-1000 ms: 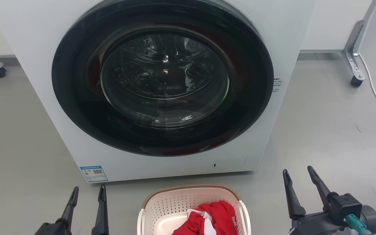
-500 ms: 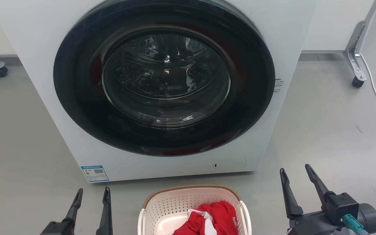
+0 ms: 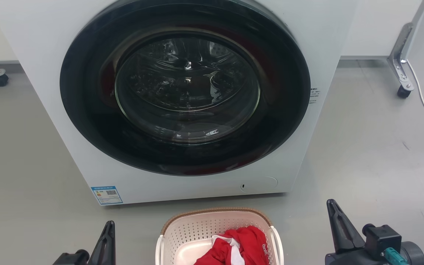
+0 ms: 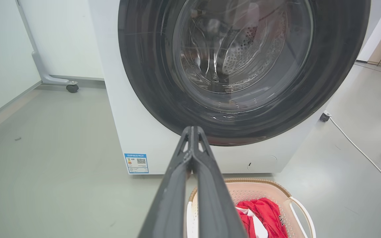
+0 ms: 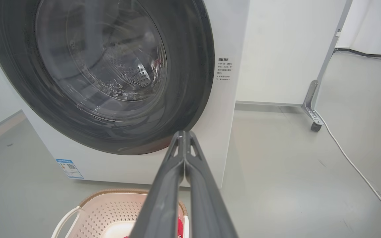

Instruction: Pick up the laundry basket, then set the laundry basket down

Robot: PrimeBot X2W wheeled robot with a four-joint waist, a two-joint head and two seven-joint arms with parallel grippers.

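left fingers (image 3: 106,243) and right fingers (image 3: 340,230) just clenched empty (open a second ago); basket (image 3: 193,230) sits unheld on the floor (image 3: 363,147).

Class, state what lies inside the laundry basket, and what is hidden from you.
Inside the laundry basket lies a crumpled red garment with white trim; bare basket bottom shows beside it. Anything beneath the garment is covered.

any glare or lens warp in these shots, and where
Head view: white glints on the door glass, soft even light, no hard shadow by the laundry basket. Left wrist view: wide-angle bowing of the washing machine; the shut left pincer looms large. Right wrist view: same bowing, sheen on the floor.
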